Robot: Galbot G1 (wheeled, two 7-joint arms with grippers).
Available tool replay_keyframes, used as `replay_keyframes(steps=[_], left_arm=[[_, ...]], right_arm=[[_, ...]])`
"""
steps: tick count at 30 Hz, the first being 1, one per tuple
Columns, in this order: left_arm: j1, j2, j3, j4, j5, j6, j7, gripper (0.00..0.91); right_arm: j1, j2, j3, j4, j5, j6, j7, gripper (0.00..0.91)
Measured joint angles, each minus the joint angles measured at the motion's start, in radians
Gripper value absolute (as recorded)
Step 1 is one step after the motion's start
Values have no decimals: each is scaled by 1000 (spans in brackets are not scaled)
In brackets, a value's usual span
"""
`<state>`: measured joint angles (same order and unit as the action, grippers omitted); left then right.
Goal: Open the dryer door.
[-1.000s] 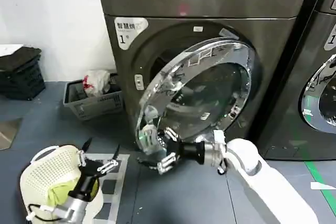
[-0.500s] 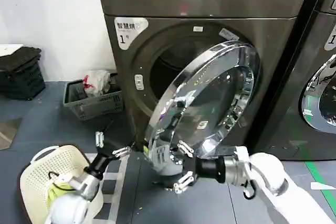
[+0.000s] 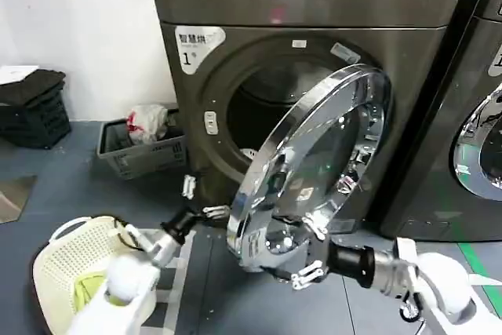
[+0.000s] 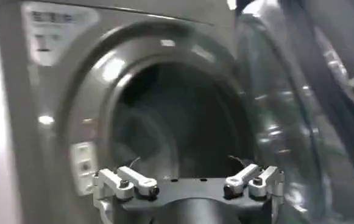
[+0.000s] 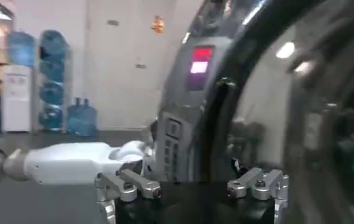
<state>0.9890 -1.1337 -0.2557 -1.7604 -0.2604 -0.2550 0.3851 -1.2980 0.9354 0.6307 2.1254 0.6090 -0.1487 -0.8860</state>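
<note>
Head view: chrome-rimmed round dryer door [image 3: 314,170] stands ajar; right gripper [image 3: 308,253], fingers spread, at its lower rim; left gripper [image 3: 199,200] released, empty, in front of the dryer.

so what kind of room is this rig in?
Probably a laundry room or test bay: a front-loading dryer with the dryer door swung open, a second machine beside it, and a laundry basket on the floor.

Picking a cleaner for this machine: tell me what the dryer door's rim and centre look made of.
The dryer door rim looks like polished chrome, metal or plated plastic: it mirrors the room sharply. The centre looks like dark tinted glass, smooth and see-through.
</note>
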Motion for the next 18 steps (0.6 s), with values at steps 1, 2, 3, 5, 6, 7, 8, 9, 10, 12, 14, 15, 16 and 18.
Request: replay_keyframes(steps=[1, 2, 3, 5, 6, 7, 8, 9, 10, 12, 14, 15, 16, 18], left_arm=[[-10, 0, 16, 1, -2, -1, 2, 907], [-21, 0, 33, 1, -2, -1, 4, 907], [-31, 0, 47, 3, -3, -2, 4, 907], [-51, -1, 77, 9, -3, -5, 4, 907], [-59, -4, 91, 11, -3, -6, 4, 907], [-67, -8, 105, 11, -3, -8, 3, 907], [-76, -11, 118, 14, -3, -9, 2, 907], [-85, -15, 130, 17, -3, -11, 1, 907], [-94, -17, 141, 19, -4, -13, 0, 907], [-111, -19, 167, 23, -7, -18, -1, 907], [-128, -20, 192, 29, -7, -23, -5, 907], [-137, -20, 207, 32, -7, -26, -8, 907], [-144, -21, 217, 35, -8, -27, -11, 907], [-162, -24, 242, 42, -9, -32, -16, 907]], right_arm=[[-24, 7, 30, 6, 0, 8, 14, 907], [-53, 17, 66, 14, -2, 15, 40, 907], [-78, 26, 99, 20, -5, 22, 56, 907], [-126, 41, 156, 30, -19, 32, 80, 907], [-158, 53, 191, 39, -28, 38, 100, 907], [-187, 65, 221, 46, -34, 41, 115, 907], [-214, 77, 250, 54, -44, 46, 131, 907], [-242, 91, 280, 64, -58, 52, 149, 907], [-272, 106, 311, 73, -68, 54, 167, 907], [-322, 136, 366, 94, -97, 66, 206, 907], [-365, 167, 415, 111, -112, 69, 238, 907], [-384, 182, 437, 120, -121, 70, 256, 907], [-401, 197, 459, 129, -126, 70, 268, 907], [-436, 233, 502, 149, -148, 69, 302, 907]])
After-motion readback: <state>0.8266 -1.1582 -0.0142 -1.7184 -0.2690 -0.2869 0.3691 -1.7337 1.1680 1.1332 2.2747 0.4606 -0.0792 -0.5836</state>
